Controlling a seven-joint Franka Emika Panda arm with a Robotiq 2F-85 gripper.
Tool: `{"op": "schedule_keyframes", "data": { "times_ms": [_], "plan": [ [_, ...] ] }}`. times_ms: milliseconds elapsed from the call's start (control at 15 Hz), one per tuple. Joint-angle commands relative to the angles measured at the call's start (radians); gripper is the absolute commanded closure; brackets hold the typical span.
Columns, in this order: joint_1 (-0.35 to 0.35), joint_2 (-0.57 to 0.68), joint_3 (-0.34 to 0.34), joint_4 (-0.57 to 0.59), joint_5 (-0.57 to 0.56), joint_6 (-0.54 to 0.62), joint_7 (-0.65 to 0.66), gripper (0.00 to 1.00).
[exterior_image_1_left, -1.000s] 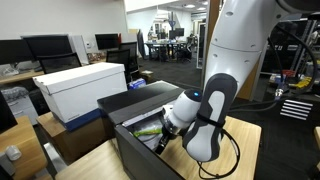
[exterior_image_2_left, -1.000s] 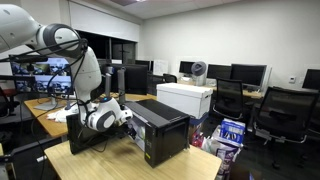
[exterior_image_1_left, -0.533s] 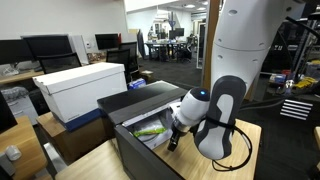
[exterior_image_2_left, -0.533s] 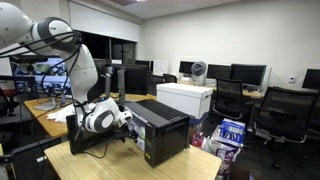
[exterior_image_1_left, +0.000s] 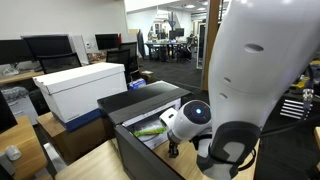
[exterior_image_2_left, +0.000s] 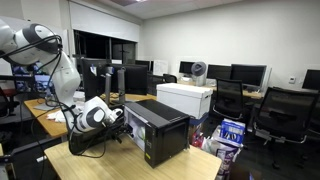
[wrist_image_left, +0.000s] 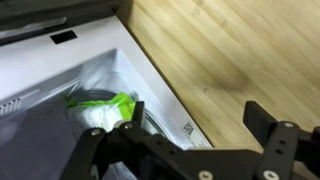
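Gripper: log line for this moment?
gripper: open, empty | above: table in front of box | nearest: green item inside box | box: on table

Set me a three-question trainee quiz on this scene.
1. True or false: the claw stands open.
2. The green item lies: A in the claw; B inside the open black box; C on the floor.
3. Fill in: the black box stands on a ____ table.
Key: 1 true; 2 B; 3 wooden.
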Motion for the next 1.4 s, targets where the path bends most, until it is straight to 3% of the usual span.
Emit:
{"op": "schedule_keyframes", "data": {
  "times_ms": [0,267,600,1000,1067,1333],
  "plan": [
    [0.122,0.095,-0.055,0.02,0.055,0.007,-0.02,0.0],
    [0.221,0.192,-0.116,0.061,0.088,0.007,-0.009,0.0],
    [0.284,0.301,-0.19,0.15,0.173,0.006,0.043,0.0],
    [0.269,0.417,-0.205,0.273,0.311,0.006,0.146,0.0],
    [0.269,0.36,-0.206,0.23,0.303,0.006,0.14,0.0],
    [0.264,0.363,-0.23,0.245,0.342,0.001,0.181,0.0]
  ]
}}
